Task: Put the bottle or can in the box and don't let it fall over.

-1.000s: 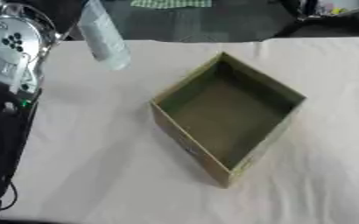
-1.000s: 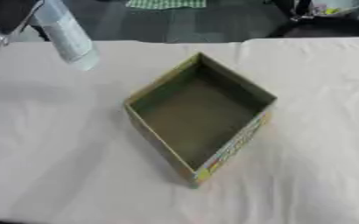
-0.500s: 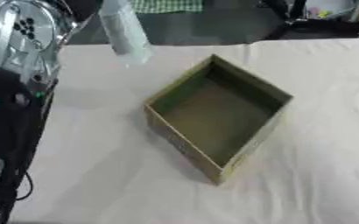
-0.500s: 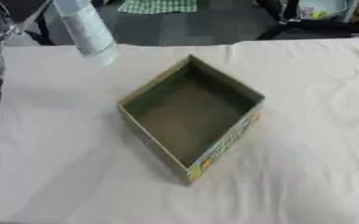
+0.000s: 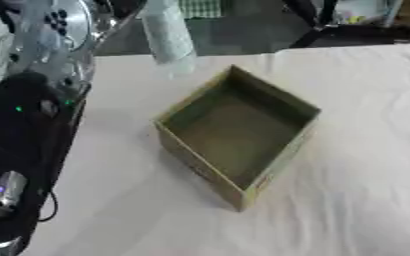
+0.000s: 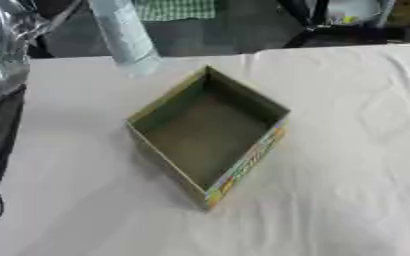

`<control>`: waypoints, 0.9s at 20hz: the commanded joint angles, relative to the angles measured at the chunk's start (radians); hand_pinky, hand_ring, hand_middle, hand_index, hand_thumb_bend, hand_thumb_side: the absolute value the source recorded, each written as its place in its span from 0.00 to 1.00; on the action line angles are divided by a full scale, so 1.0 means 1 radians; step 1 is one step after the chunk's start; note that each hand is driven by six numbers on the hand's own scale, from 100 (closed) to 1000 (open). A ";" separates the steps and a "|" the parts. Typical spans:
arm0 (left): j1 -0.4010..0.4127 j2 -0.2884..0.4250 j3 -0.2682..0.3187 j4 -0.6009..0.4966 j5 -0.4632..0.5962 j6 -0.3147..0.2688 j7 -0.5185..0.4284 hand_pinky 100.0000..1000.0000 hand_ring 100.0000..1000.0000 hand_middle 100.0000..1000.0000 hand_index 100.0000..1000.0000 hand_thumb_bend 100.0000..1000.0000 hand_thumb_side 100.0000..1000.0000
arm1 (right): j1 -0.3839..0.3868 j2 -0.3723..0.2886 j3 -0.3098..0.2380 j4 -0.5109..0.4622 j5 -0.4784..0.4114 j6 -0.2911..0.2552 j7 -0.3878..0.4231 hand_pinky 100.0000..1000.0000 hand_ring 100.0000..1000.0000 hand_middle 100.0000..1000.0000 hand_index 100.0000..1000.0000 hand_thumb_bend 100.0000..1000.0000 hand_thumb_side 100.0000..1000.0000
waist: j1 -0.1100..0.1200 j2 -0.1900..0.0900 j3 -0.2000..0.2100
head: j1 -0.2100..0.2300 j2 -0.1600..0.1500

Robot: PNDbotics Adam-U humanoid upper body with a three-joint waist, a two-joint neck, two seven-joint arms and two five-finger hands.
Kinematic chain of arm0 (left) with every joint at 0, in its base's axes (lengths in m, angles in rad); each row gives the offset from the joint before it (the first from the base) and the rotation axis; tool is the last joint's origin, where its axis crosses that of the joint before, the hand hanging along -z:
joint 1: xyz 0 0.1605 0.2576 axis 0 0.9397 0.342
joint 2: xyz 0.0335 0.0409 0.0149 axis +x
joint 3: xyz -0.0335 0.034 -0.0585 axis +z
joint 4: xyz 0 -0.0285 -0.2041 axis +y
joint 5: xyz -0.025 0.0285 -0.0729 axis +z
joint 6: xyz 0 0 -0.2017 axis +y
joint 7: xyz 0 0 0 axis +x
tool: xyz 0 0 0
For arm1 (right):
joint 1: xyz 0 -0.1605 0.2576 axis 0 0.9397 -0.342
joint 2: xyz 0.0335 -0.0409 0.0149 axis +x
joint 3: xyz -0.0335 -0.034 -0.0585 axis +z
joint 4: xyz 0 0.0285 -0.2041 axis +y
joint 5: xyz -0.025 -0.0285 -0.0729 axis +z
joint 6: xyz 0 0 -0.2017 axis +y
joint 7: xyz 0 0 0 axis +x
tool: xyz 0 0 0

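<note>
Left eye view shows a pale, translucent bottle (image 5: pixel 170 36) hanging in the air above the desk (image 5: pixel 366 150), its lower end just beyond the far-left wall of the open cardboard box (image 5: pixel 236 136); its top runs out of the picture at the upper edge, so the hand that carries it shows in no view, and I cannot tell how its fingers sit on the bottle; the silver and black left arm (image 5: pixel 42 60) fills the left side of the view, which makes it the likelier carrier, though that is a judgement; no right hand appears anywhere. The bottle's long axis is close to upright, leaning slightly with the lower end toward the box and the top tipped away to the left; the box stands empty, set corner-on to the robot, its printed side facing the near right. The relation that matters: the box opening lies toward the near right of the bottle's base and below it; the move ahead seems to call for carrying the base over the wall, squaring the axis, then lowering.
</note>
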 commanded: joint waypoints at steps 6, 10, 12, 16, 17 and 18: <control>-0.034 -0.054 -0.029 -0.005 -0.022 0.038 -0.009 0.64 0.32 0.21 1.00 0.60 0.68 | -0.040 0.006 -0.014 0.011 -0.013 0.004 -0.015 0.78 0.71 0.70 0.87 0.00 0.74 | -0.009 -0.020 -0.035 | 0.029 0.044; -0.032 -0.069 -0.039 0.005 -0.033 0.047 -0.014 0.64 0.32 0.21 1.00 0.60 0.69 | -0.050 0.017 -0.016 0.018 -0.016 0.005 -0.019 0.78 0.71 0.70 0.87 0.00 0.74 | -0.013 -0.016 -0.056 | 0.045 0.031; -0.028 -0.074 -0.046 0.014 -0.039 0.053 -0.019 0.65 0.32 0.21 1.00 0.60 0.70 | -0.054 0.021 -0.018 0.020 -0.020 0.006 -0.021 0.78 0.71 0.70 0.87 0.00 0.74 | -0.014 -0.013 -0.065 | 0.048 0.023; -0.021 -0.081 -0.064 0.042 -0.061 0.069 -0.036 0.66 0.32 0.21 1.00 0.59 0.71 | -0.059 0.025 -0.022 0.022 -0.025 0.005 -0.027 0.78 0.71 0.70 0.87 0.00 0.75 | -0.014 -0.007 -0.078 | 0.055 0.013; -0.020 -0.083 -0.067 0.049 -0.067 0.071 -0.041 0.66 0.32 0.21 1.00 0.59 0.71 | -0.060 0.025 -0.023 0.022 -0.027 0.005 -0.027 0.78 0.71 0.70 0.87 0.00 0.75 | -0.013 -0.005 -0.080 | 0.058 0.011; -0.018 -0.086 -0.069 0.058 -0.072 0.073 -0.045 0.66 0.32 0.21 1.00 0.59 0.71 | -0.061 0.026 -0.023 0.022 -0.028 0.005 -0.028 0.78 0.71 0.70 0.87 0.00 0.75 | -0.013 -0.003 -0.083 | 0.061 0.008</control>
